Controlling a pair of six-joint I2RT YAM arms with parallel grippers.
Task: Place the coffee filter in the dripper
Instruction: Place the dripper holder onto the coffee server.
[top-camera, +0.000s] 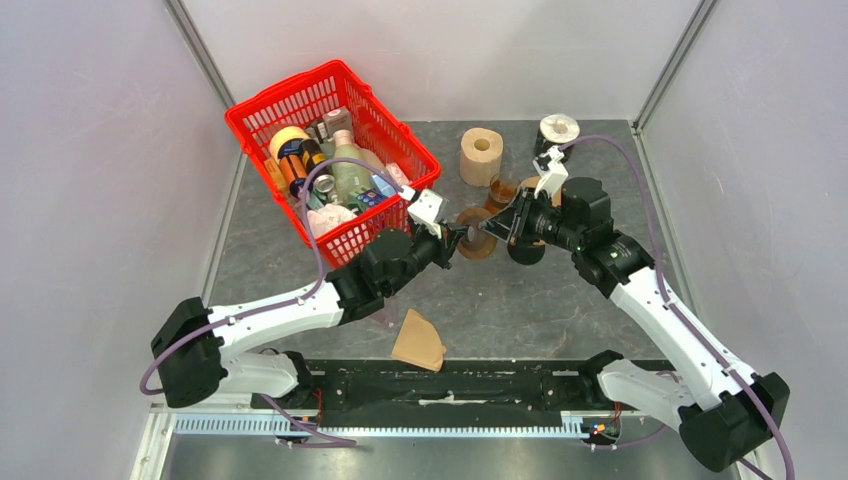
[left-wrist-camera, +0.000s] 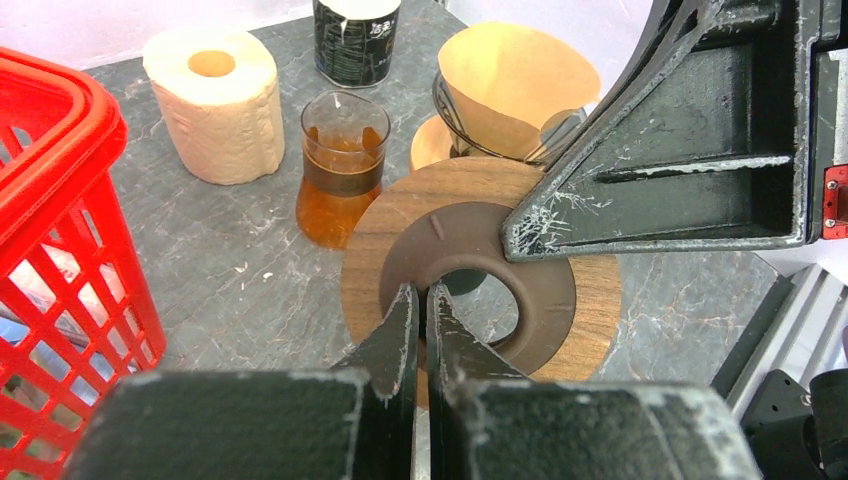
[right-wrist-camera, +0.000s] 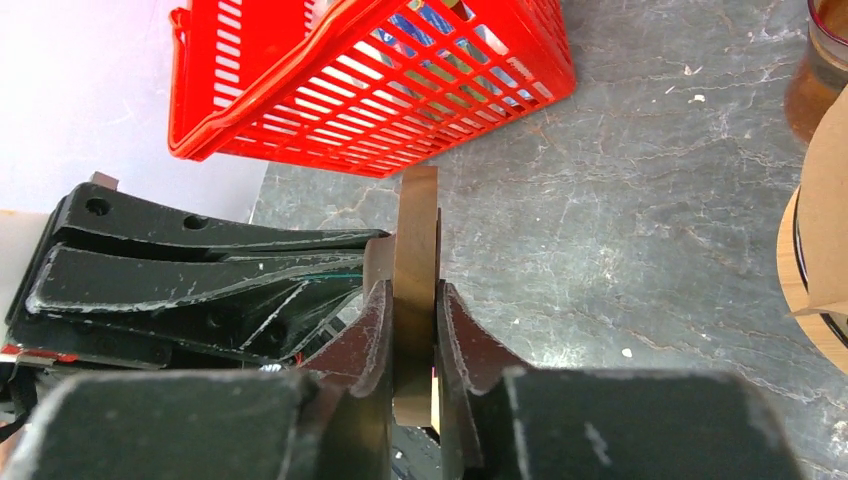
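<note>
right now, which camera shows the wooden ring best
Left wrist: the wooden ring faces the lens, with most of its face and the centre hole showing. Right wrist sees only its edge, pinched in the right hand. Top external shows it small.

Both arms stretch out from their bases with elbows bent and lean in toward each other mid-table, so the left gripper (top-camera: 458, 241) and the right gripper (top-camera: 493, 228) end up nearly tip to tip. The left one's fingers (left-wrist-camera: 400, 330) are squeezed almost together, with just a sliver between them and the thin dark inner lip in it, tips right at the face of a wooden ring (left-wrist-camera: 590, 300). The right one comes in from the opposite side and is clamped on that ring's edge, pads (right-wrist-camera: 370, 325) tight against both faces.
</note>
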